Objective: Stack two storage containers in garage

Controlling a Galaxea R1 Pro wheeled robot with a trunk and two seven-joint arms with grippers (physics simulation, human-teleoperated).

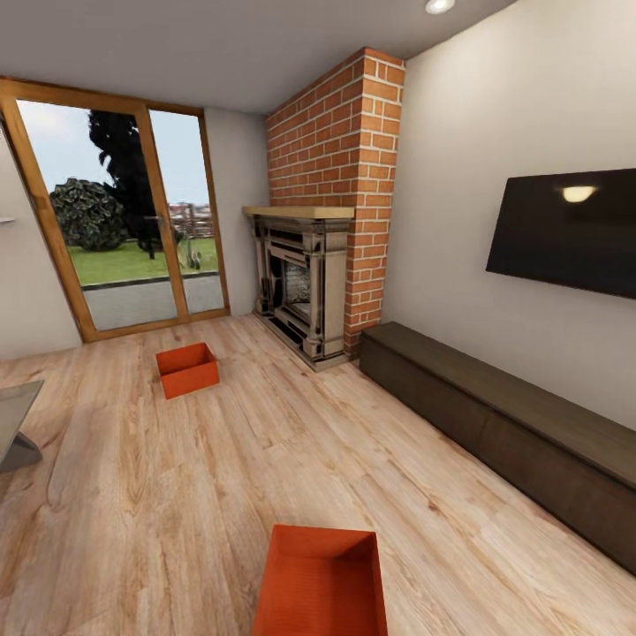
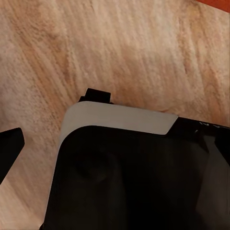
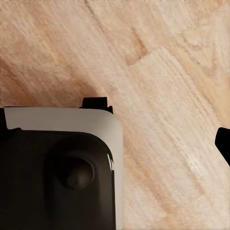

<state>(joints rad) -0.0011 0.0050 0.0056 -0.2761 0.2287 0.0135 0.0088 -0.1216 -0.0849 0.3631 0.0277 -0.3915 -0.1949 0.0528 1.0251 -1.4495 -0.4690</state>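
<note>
Two orange-red storage containers rest on the light wood-plank floor of the living room. The near container (image 1: 322, 579) lies open-topped at the lower edge of the head view, just in front of me. The far container (image 1: 187, 369) sits near the glass doors. An orange corner (image 2: 216, 4) of a container shows in the left wrist view. One dark fingertip (image 2: 8, 146) of my left gripper sits at that picture's edge, and one fingertip (image 3: 223, 143) of my right gripper likewise. Nothing is between the fingers, which hang over bare planks. The garage is out of view.
A brick fireplace (image 1: 309, 283) stands at the back. A long low dark cabinet (image 1: 495, 424) runs along the right wall under a wall TV (image 1: 565, 230). Glass doors (image 1: 124, 221) are at the back left. A grey table corner (image 1: 13, 424) juts in at left. My black-and-white base (image 2: 134, 177) shows below each wrist.
</note>
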